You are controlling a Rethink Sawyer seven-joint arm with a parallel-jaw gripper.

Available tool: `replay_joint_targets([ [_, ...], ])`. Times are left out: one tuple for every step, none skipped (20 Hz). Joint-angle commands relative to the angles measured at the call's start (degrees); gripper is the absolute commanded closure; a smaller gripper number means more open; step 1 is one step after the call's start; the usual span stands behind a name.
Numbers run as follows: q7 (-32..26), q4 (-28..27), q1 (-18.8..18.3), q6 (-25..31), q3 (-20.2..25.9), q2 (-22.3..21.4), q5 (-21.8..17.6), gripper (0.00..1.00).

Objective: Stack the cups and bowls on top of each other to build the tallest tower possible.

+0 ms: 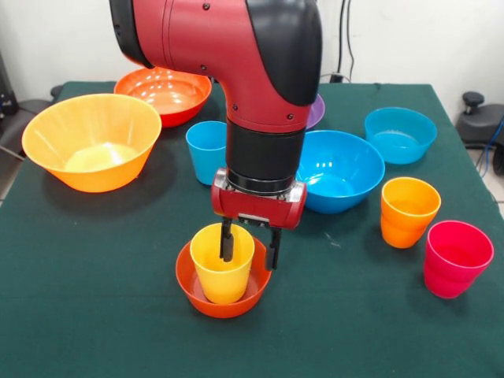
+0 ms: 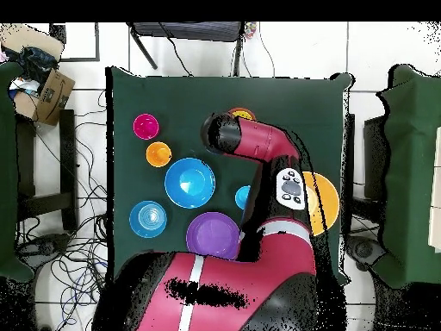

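A yellow cup (image 1: 222,268) stands upright inside a small red-orange bowl (image 1: 206,298) near the table's front middle. My gripper (image 1: 250,250) hangs over the cup's right rim and is open. One finger (image 1: 227,240) dips inside the cup, and the other is outside its right wall. In the overhead view the arm hides the gripper and part of the cup. Only a sliver of the small red-orange bowl (image 2: 242,112) shows there.
On the green table (image 1: 94,315) stand a large light orange bowl (image 1: 90,142), a medium red-orange bowl (image 1: 164,94), a blue cup (image 1: 206,150), a purple bowl (image 1: 316,112), a large blue bowl (image 1: 342,169), a teal bowl (image 1: 400,134), an orange cup (image 1: 408,211) and a pink-red cup (image 1: 457,258).
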Motion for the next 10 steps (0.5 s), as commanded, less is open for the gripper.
replay_joint_targets([
  [4.54, 3.55, 0.92, 7.00, 2.01, 1.13, -1.49, 0.00],
  [5.22, 3.40, 1.24, 7.85, 1.56, 1.22, -1.12, 0.00],
  [5.02, 3.37, 0.85, 8.40, 2.17, 1.41, -0.72, 0.00],
  [4.80, 3.87, 0.15, 7.98, 3.26, 1.44, -0.28, 0.00],
  [4.57, 4.37, -0.55, 7.56, 4.34, 1.47, 0.16, 0.00],
  [4.00, 4.80, -1.30, 6.78, 5.54, 1.39, 0.32, 0.00],
  [3.89, 5.08, -1.38, 7.12, 5.71, 0.87, 0.41, 0.00],
  [3.79, 5.36, -1.47, 7.45, 5.88, 0.35, 0.49, 0.00],
  [3.79, 5.42, -1.17, 7.72, 5.46, -0.32, 0.30, 0.00],
  [3.62, 5.72, -1.09, 7.81, 5.34, -1.00, 0.12, 0.00],
])
